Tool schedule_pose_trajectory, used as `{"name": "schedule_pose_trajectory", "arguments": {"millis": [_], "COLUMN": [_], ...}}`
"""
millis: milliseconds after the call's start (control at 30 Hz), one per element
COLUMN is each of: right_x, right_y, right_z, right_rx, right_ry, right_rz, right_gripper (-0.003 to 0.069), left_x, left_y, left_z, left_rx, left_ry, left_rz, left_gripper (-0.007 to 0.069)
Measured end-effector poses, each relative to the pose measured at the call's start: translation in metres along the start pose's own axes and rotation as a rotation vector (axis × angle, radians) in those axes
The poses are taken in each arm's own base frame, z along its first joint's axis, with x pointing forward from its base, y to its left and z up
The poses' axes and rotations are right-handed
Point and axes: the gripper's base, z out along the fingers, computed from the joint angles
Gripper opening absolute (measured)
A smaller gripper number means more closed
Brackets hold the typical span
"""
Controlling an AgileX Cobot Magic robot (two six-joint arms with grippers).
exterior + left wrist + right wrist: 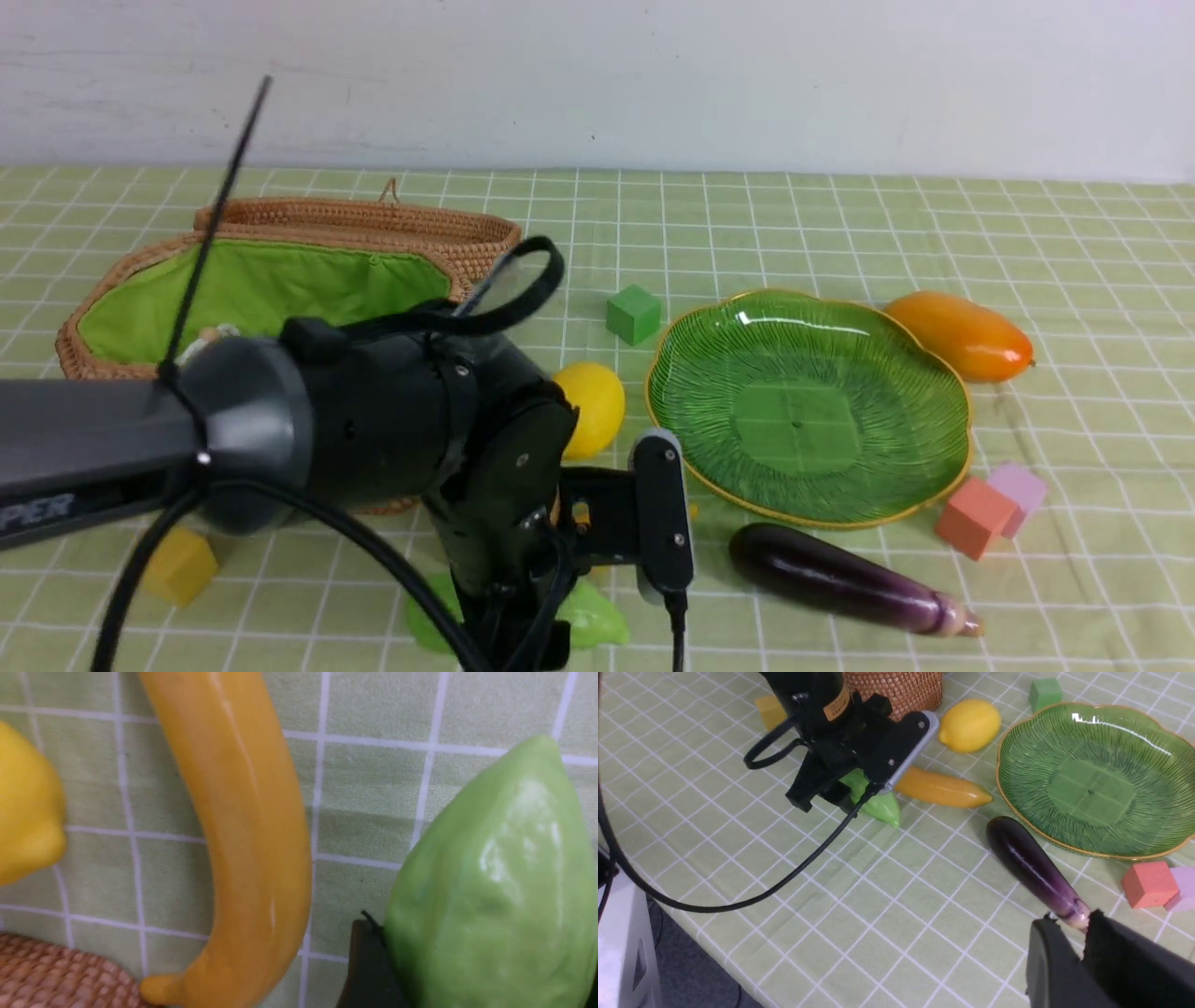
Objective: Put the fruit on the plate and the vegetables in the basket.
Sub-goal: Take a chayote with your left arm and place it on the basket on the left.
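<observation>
**Front view.** The left arm fills the foreground and hides its own jaws. Behind it the basket [355,224] stands open on the table [1074,233]. The lemon [590,408] lies just beside the plate [812,411] and the eggplant [840,579] lies in front of it. Only this view shows the mango [962,334], which lies on the table at the plate's far right rim.

**Right wrist view.** The left gripper [847,794] stands astride the gourd [880,807]. The banana [943,791], concealed in the front view, lies on the table between gourd and lemon. The right gripper [1084,933] hangs over the eggplant's pale end, its jaws drawn nearly together and grasping nothing.

**Left wrist view.** The gourd sits pressed against a dark jaw, clamped. The banana's tip lies near the basket wall.
</observation>
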Motion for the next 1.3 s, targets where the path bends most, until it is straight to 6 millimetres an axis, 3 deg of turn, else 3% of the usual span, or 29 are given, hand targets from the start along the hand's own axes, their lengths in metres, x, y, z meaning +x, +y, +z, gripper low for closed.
{"name": "schedule_pose_trajectory", "arguments": {"millis": [233,367,500,700,867,1067,1300], "right_x": [-0.011,-0.031,-0.041,-0.046,-0.046,-0.047,-0.046], "right_y": [-0.003,-0.005,-0.005,0.001,0.009,0.012,0.013], "right_z": [-0.001,-0.005,-0.01,-0.012,-0.013,-0.014,-0.014], "right_rx": [0.03,0.06,0.06,0.003,-0.071,-0.104,-0.115], "right_ry": [-0.126,-0.344,-0.472,-0.528,-0.537,-0.553,-0.543], "right_rz": [0.001,0.012,-0.008,-0.054,-0.112,-0.131,-0.135], "right_gripper": [0.0126,0.0128,0.0128,0.0128,0.0128,0.0128,0.0128], "left_x": [0.008,0.028,0.048,0.084,0.108,0.114,0.123], "left_y": [0.007,0.041,0.072,0.103,0.125,0.131,0.138], "left_z": [-0.048,-0.087,-0.107,-0.103,-0.079,-0.059,-0.058], "left_rx": [-0.127,-0.331,-0.456,-0.529,-0.524,-0.49,-0.52], "left_ry": [-0.047,-0.042,-0.025,0.011,0.067,0.101,0.095], "left_rz": [0.016,-0.062,-0.135,-0.22,-0.233,-0.239,-0.257], "left_gripper": [0.0452,0.0452,0.0452,0.0452,0.0452,0.0452,0.0452]}}
